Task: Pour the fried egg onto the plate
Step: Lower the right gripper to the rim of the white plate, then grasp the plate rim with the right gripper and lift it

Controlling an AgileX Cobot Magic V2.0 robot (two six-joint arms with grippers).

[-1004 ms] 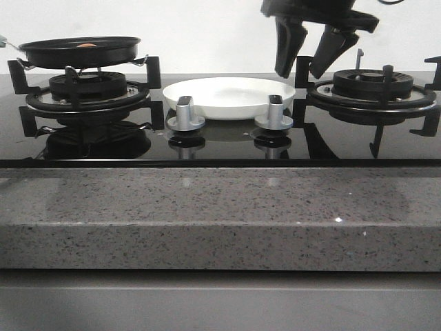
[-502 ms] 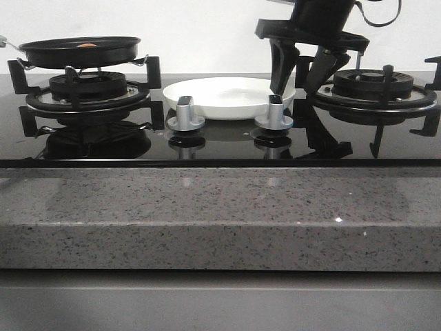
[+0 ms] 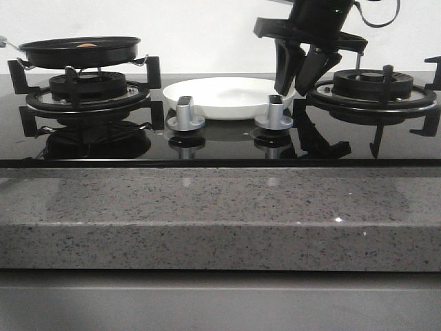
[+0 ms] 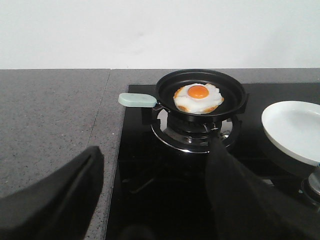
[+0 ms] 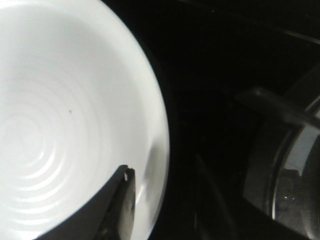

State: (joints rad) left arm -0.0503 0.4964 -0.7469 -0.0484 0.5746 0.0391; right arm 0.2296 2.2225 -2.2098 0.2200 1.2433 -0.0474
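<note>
The fried egg (image 4: 198, 97), white with an orange yolk, lies in a black frying pan (image 4: 201, 92) on the left burner. From the front only a sliver of the egg (image 3: 87, 45) shows in the pan (image 3: 79, 52). The white plate (image 3: 227, 96) sits on the hob between the burners, and it also shows in the left wrist view (image 4: 295, 130). My right gripper (image 3: 296, 86) is down at the plate's right rim. Its jaws are narrowly open and straddle the rim (image 5: 161, 167), one finger (image 5: 125, 200) over the plate's inside. My left gripper (image 4: 155, 200) is open and empty, well short of the pan.
The pan has a pale green handle (image 4: 137, 100) pointing toward the grey counter. Two silver knobs (image 3: 185, 114) (image 3: 274, 112) stand in front of the plate. The right burner grate (image 3: 372, 89) is close beside my right gripper. A grey stone counter edge (image 3: 220, 214) runs along the front.
My right gripper has come down and left to the plate's right rim, and its jaws have narrowed around it. The pan, egg and plate have not moved.
</note>
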